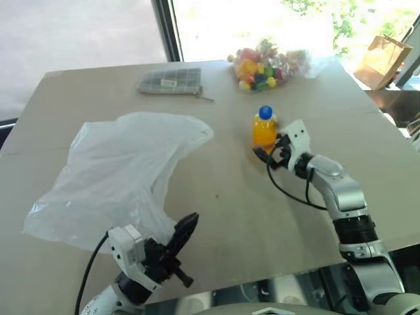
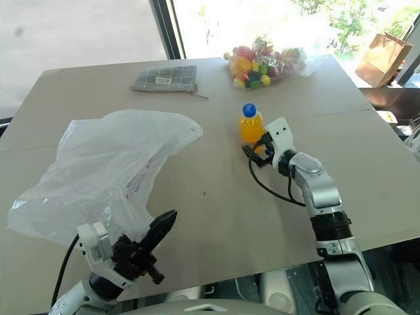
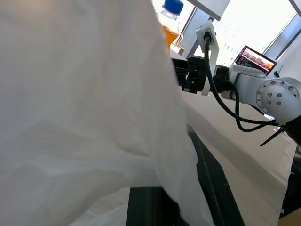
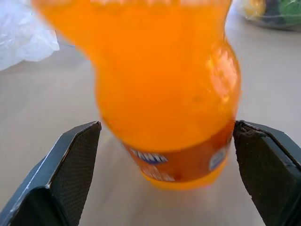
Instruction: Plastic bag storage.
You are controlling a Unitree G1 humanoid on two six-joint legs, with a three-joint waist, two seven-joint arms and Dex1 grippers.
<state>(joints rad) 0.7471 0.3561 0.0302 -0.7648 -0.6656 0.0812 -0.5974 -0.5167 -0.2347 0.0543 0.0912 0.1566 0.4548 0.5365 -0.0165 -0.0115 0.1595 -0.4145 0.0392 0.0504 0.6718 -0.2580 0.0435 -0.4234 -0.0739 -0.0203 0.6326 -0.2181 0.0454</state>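
Note:
The plastic bag [image 1: 125,177], large, thin and milky-white, lies crumpled on the left half of the table [image 1: 236,216]. At the near left edge my left gripper [image 1: 185,230] is shut, with the plastic bag [image 3: 84,103] against its fingers and a fold pinched between them. An orange drink bottle [image 1: 264,128] with a blue cap stands upright right of centre. My right gripper [image 4: 165,127] is open, its fingers [image 4: 70,160] on either side of the bottle's [image 4: 164,89] lower part, with a gap on each side.
A clear bag of colourful toy fruit and vegetables lies at the table's far edge, with a grey checked pouch [image 1: 169,82] to its left. A brown paper bag [image 1: 384,60] stands beyond the far right corner. A dark window post [image 1: 167,29] rises behind the table.

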